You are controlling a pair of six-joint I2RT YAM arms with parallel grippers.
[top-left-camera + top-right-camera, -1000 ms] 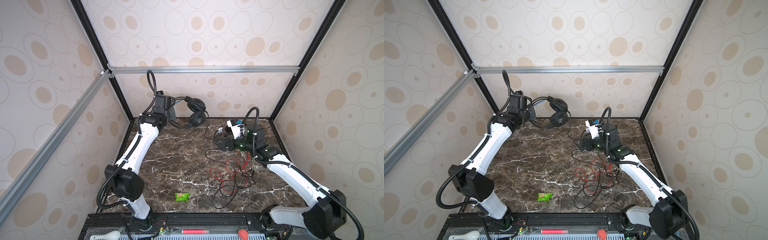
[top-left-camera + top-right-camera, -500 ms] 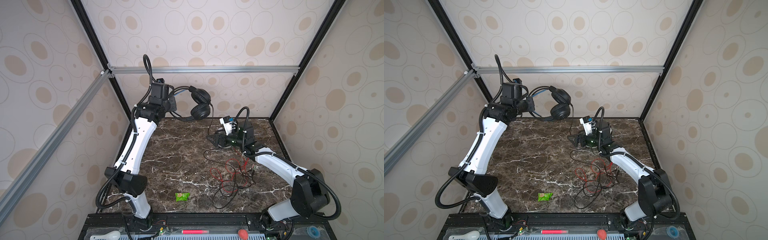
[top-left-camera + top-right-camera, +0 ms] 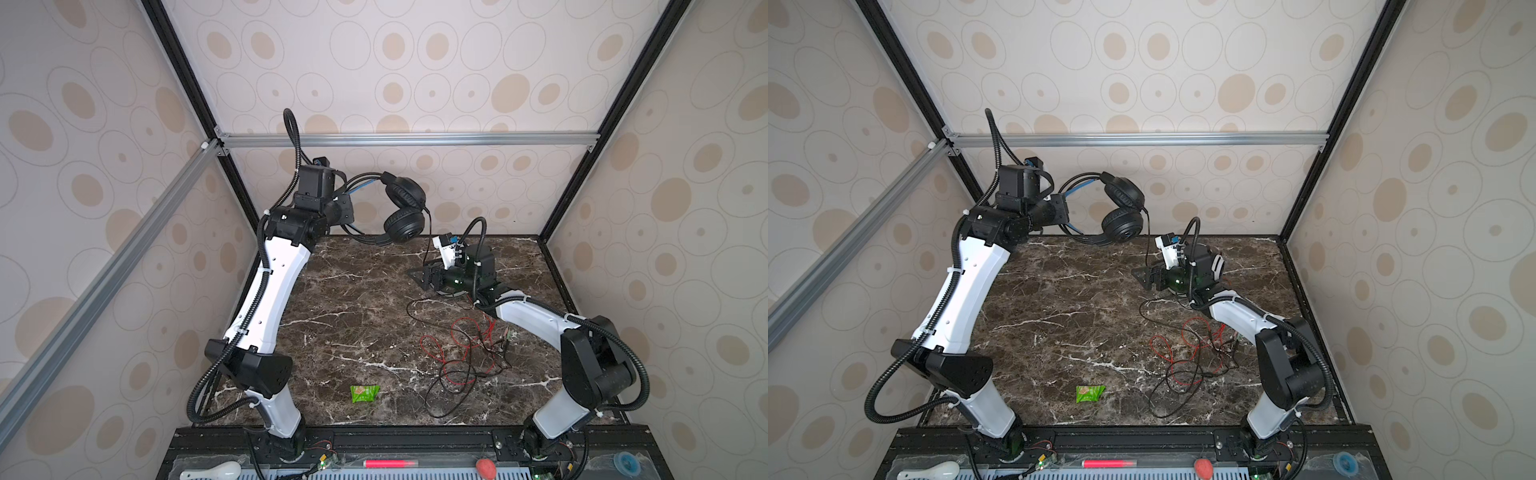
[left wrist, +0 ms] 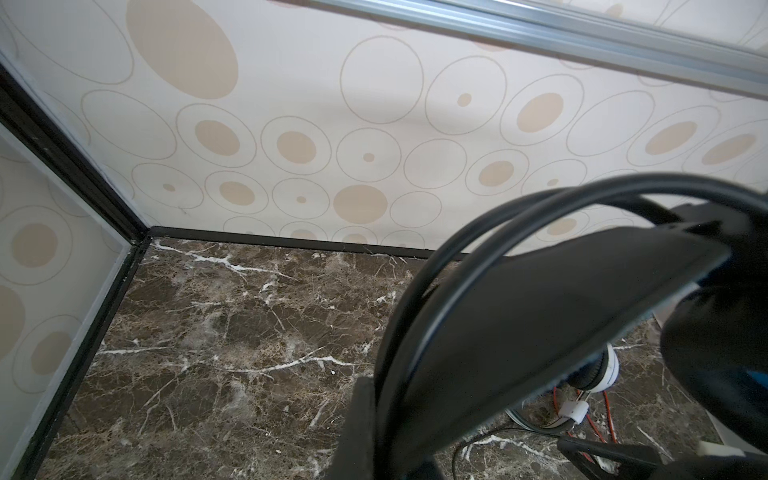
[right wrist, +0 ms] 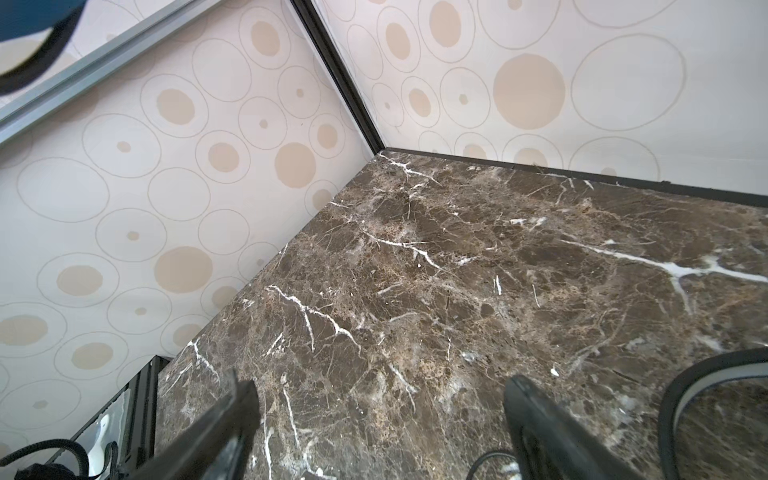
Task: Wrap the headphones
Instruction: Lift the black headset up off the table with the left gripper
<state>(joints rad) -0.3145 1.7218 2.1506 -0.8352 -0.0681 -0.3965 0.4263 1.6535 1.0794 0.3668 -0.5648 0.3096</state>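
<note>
Left end effector clamps the headband of the black over-ear headset with blue inner band, held aloft by the back wall. Right end effector gapes wide, empty, low over the brown marble tabletop; the white headset lies partly hidden beside it.

The surface looks like smooth brown marble with white veins, slightly shiny. The black headset has matt plastic cups and leather-like cushions. The frame rail is brushed metal.
</note>
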